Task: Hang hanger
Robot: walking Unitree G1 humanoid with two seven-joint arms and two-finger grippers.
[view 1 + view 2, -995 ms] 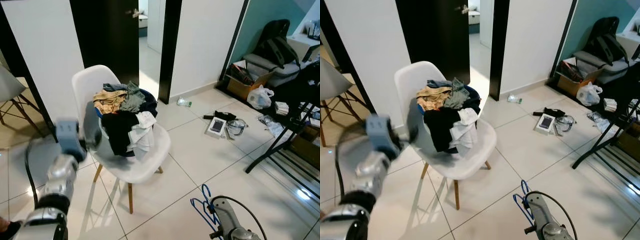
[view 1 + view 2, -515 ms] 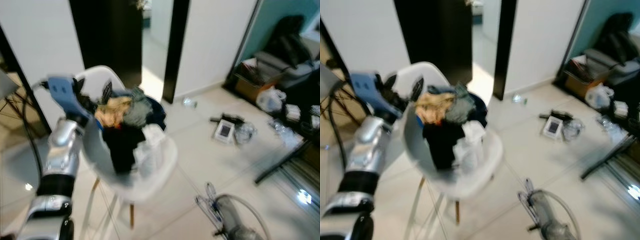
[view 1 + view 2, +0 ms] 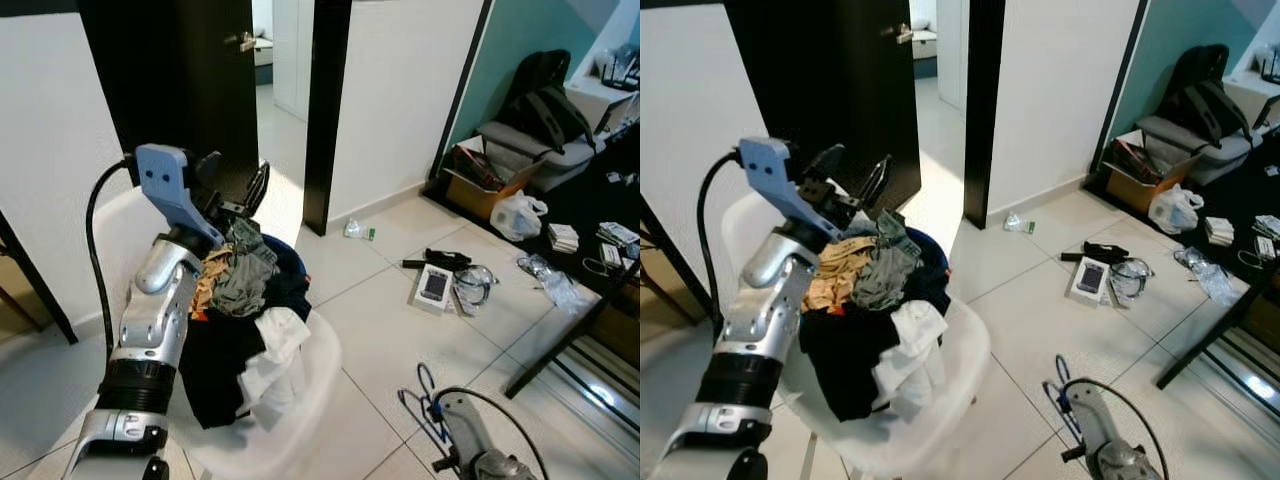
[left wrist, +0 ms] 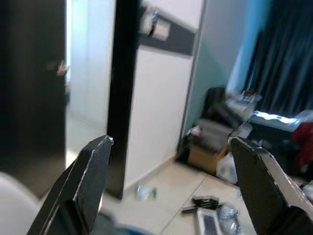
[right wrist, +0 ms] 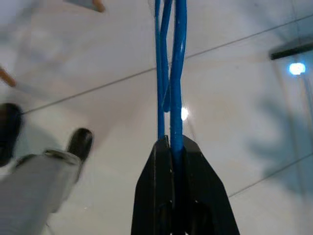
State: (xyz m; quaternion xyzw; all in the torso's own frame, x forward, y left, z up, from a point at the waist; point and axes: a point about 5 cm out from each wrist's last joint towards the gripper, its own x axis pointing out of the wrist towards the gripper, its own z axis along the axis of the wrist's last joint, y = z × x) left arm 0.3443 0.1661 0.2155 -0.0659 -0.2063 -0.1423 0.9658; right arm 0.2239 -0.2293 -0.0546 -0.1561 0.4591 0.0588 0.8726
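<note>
Silver-armed humanoid body
A blue wrist housing (image 3: 165, 180), looped black cable (image 3: 98, 250), black elbow collar (image 3: 135, 385) and long black fingers (image 4: 85, 183) are seen.

The room was unevenly lit, with daylight through the doorway (image 3: 262, 60). Glare spots shone on the floor tiles (image 5: 184, 114). The head views were sharp and both wrist views soft.
</note>
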